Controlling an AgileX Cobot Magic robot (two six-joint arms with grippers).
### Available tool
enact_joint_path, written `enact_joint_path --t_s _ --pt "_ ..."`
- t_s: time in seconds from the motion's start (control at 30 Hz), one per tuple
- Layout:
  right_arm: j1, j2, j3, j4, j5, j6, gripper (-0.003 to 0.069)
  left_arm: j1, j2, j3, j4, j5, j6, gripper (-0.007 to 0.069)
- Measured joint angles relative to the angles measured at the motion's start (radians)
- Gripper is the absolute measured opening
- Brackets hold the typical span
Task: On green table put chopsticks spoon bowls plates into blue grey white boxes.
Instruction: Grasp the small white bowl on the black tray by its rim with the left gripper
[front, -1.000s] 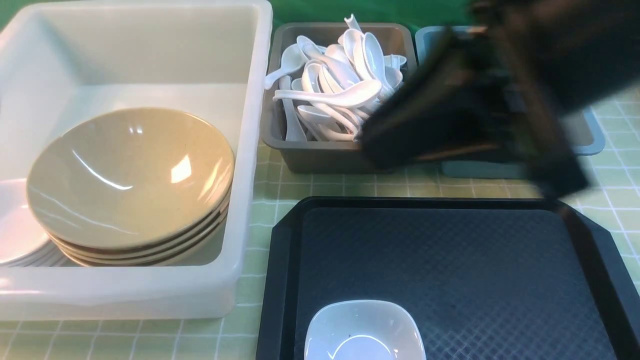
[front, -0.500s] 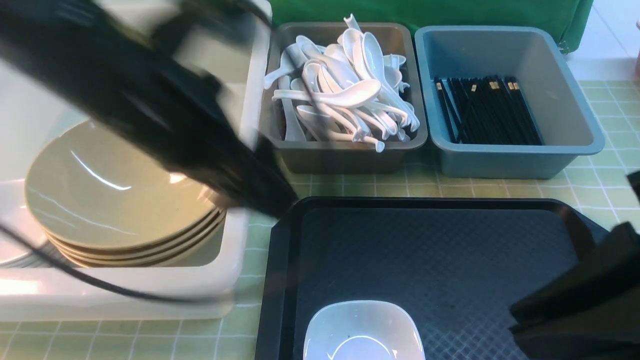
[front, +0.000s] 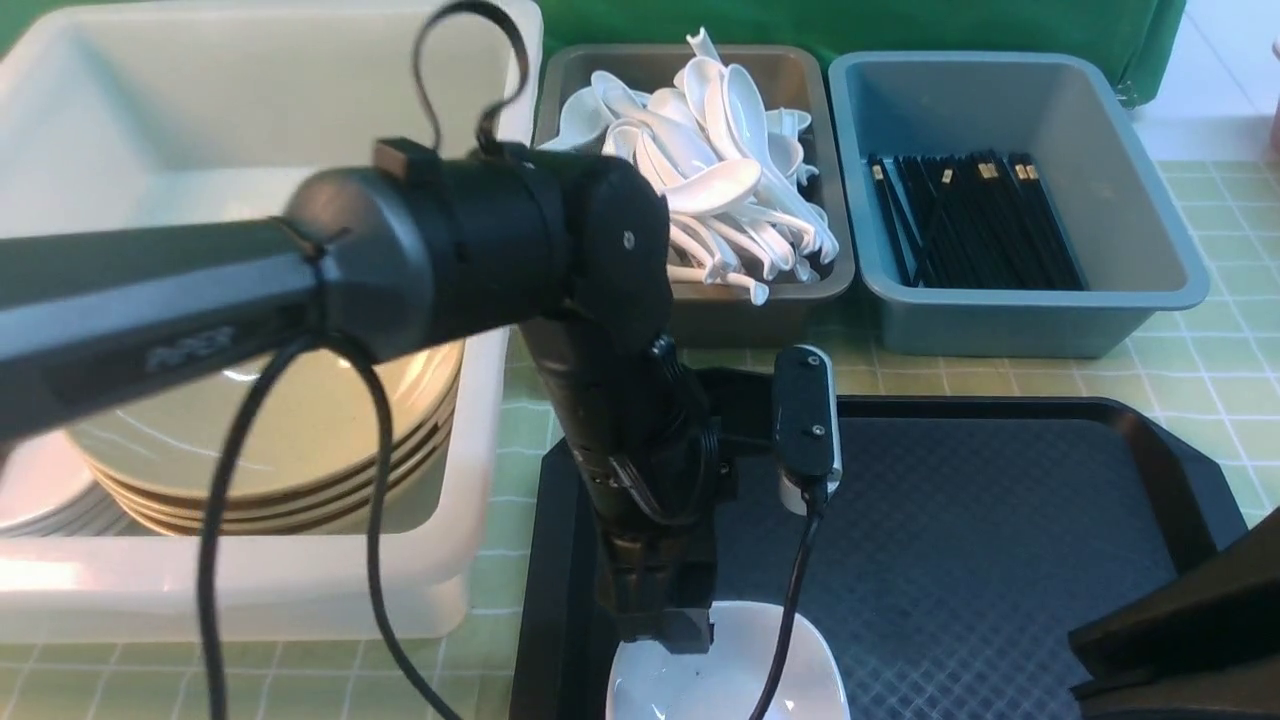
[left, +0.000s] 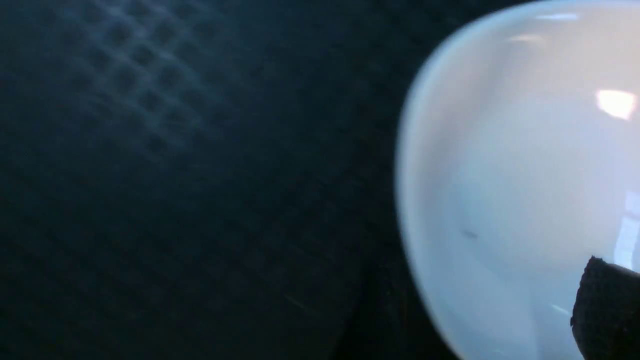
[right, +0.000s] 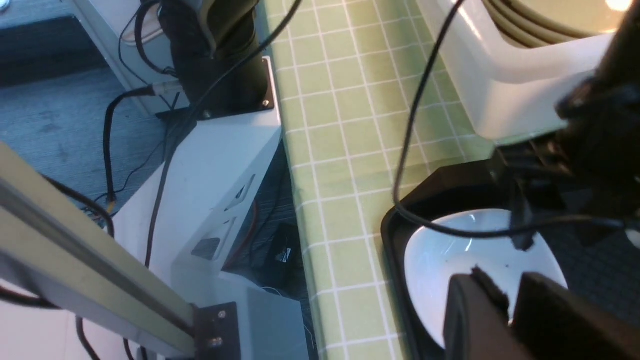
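- Front view: my left hand (front: 668, 630) points straight down at the far-left rim of a white plate (front: 700, 692), which sits in the black tray (front: 1000, 560) at its near edge
- Left wrist view, blurred: one finger (left: 607, 310) of that hand shows against the plate's glossy inside. The other finger is out of frame, but this hand is mostly open; I cannot tell whether it touches the plate
- Right wrist view: my right hand (right: 507, 280) has its jaws a narrow slit apart with nothing between them, and the same plate shows beyond its fingertips
- My left arm (front: 450, 250) reaches across in front of the white box (front: 250, 590), which stands on the green surface (front: 1230, 230) to my left
- That box holds a stack of tan bowls (front: 300, 435), with more white plates (front: 30, 500) stacked just beside them at the far left
- Behind the tray, the grey box (front: 700, 322) is heaped with white spoons (front: 740, 130)
- Just right of it, the blue box (front: 1000, 322) holds black chopsticks (front: 980, 220) lying together on its floor
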Motion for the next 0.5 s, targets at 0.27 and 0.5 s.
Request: enact_joint_path --t_s 0.27,0.5 --pt "0.0 0.0 0.0 0.001 0.006 -0.023 0.0134 0.0 0.083 0.0 0.001 -0.044 -0.02 0.0447" --pt "0.0 0.0 0.0 0.001 0.007 -0.026 0.0142 0.001 0.15 -0.016 -0.012 0.009 -0.085 0.0278"
